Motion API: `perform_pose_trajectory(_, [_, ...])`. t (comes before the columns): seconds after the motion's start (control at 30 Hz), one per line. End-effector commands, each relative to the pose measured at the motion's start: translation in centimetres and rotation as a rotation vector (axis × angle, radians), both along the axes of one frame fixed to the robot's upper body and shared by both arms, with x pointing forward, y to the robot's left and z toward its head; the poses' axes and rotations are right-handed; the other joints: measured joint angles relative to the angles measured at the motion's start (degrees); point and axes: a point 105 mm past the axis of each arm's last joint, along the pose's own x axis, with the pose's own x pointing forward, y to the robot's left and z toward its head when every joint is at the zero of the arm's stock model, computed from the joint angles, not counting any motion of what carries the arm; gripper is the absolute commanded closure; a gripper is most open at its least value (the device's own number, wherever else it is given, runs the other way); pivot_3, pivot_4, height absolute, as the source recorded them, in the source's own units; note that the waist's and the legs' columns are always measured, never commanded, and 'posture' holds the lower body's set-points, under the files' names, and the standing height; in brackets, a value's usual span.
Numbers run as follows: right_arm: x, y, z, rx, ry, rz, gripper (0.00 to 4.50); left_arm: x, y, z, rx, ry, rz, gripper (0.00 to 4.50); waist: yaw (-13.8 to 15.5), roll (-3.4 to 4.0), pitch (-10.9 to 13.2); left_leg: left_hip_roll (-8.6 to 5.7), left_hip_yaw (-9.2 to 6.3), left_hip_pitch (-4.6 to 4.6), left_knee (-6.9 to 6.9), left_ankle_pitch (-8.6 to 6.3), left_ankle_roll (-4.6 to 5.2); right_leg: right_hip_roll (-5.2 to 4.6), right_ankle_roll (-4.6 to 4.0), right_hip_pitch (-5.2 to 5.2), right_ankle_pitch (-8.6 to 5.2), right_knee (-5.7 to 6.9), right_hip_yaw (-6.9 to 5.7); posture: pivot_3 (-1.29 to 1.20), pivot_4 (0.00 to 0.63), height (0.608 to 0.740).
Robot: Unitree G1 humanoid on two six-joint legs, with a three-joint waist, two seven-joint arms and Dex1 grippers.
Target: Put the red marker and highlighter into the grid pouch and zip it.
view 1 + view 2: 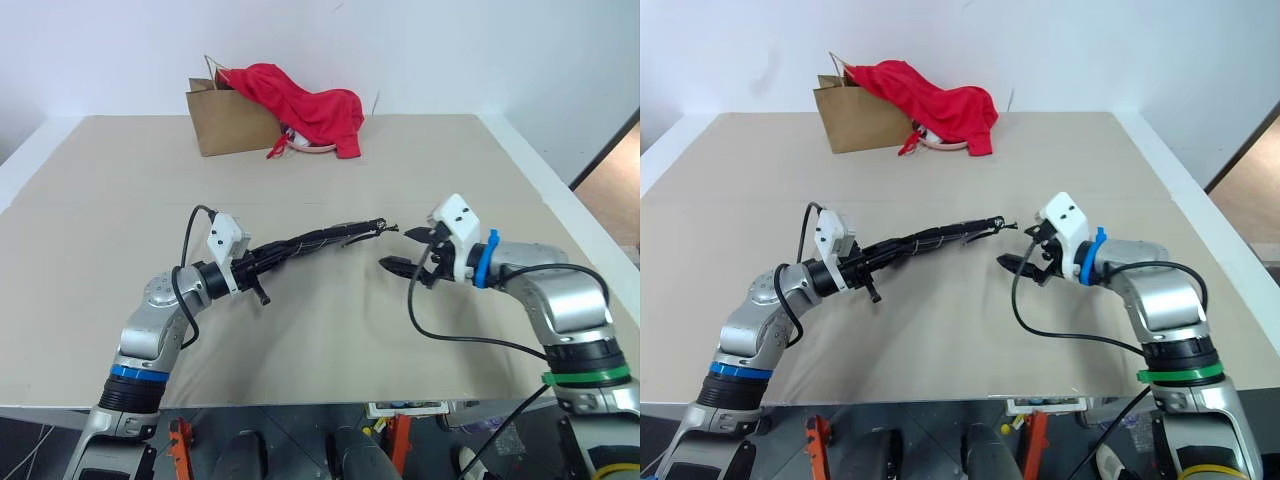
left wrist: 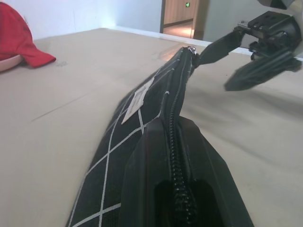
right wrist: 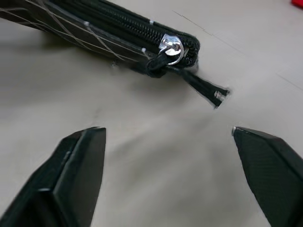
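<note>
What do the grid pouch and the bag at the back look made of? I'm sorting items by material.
The grid pouch looks like matte black woven fabric with white printed or stitched lines, a toothed zipper and a shiny metal slider ring. The brown bag looks like plain kraft paper, stiff and creased.

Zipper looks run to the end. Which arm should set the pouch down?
Left, probably. The left gripper is shut on the grid pouch, holding it above the table. The right gripper is open, clear of the zipper pull.
</note>
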Motion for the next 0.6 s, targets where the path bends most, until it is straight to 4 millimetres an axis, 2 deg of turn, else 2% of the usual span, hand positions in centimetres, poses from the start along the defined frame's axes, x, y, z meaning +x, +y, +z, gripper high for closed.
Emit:
perform_pose_trajectory(0.03, [-1.7, -1.3, 2.5, 0.004, -0.075, 0.038, 0.19, -0.4, 0.0, 1.8, -0.020, -0.089, -0.050, 4.50, 0.01, 0.00, 0.00, -0.01, 0.01, -0.01, 0.00, 0.00, 0.00, -0.01, 0.01, 0.00, 0.00, -0.03, 0.01, 0.00, 0.150, 0.740])
perform_pose_trajectory(0.2, [-3.1, -3.2, 3.5, 0.011, -0.099, 0.015, 0.19, -0.8, -0.3, 1.5, 0.038, -0.141, -0.141, 4.50, -0.17, 0.00, 0.00, -0.01, 0.04, 0.04, 0.00, -0.01, 0.02, 0.00, 0.17, 0.02, -0.09, -0.04, 0.06, 0.00, 0.150, 0.740])
perform_pose_trajectory(0.23, [-3.4, -3.5, 3.6, 0.011, -0.102, 0.006, 0.14, -0.9, -0.4, 1.4, 0.053, -0.153, -0.164, 3.77, -0.19, 0.00, 0.00, -0.01, 0.04, 0.06, 0.00, -0.01, 0.02, 0.02, 0.16, 0.02, -0.08, -0.04, 0.06, 0.00, 0.150, 0.740])
perform_pose_trajectory(0.27, [-3.5, -3.8, 3.6, 0.010, -0.103, -0.002, 0.14, -0.9, -0.5, 1.2, 0.065, -0.159, -0.184, 3.54, -0.20, 0.00, 0.00, 0.00, 0.04, 0.08, 0.00, -0.01, 0.02, 0.04, 0.15, 0.03, -0.07, -0.03, 0.06, 0.00, 0.150, 0.740])
perform_pose_trajectory(0.47, [-4.0, -4.7, 3.2, 0.005, -0.103, -0.055, 0.14, -1.7, -0.2, -1.9, 0.191, -0.129, -0.309, 0.90, -0.26, 0.00, 0.00, 0.03, 0.07, 0.24, 0.00, -0.01, 0.02, 0.08, 0.13, 0.17, -0.06, -0.03, 0.11, 0.00, 0.150, 0.740])
perform_pose_trajectory(0.53, [-4.1, -4.7, 3.1, 0.006, -0.101, -0.059, 0.14, -2.1, -0.2, -2.2, 0.172, -0.099, -0.327, 0.11, -0.27, 0.00, 0.00, 0.03, 0.09, 0.23, -0.01, -0.01, 0.02, 0.08, 0.14, 0.15, -0.07, -0.03, 0.14, 0.00, 0.150, 0.740])
perform_pose_trajectory(0.6, [-4.2, -4.7, 3.1, 0.008, -0.100, -0.060, 0.14, -2.0, 0.1, -2.1, 0.152, -0.084, -0.305, 0.11, -0.24, 0.00, 0.00, 0.03, 0.08, 0.21, -0.01, -0.01, 0.02, 0.07, 0.16, 0.15, -0.08, -0.03, 0.13, 0.00, 0.150, 0.740])
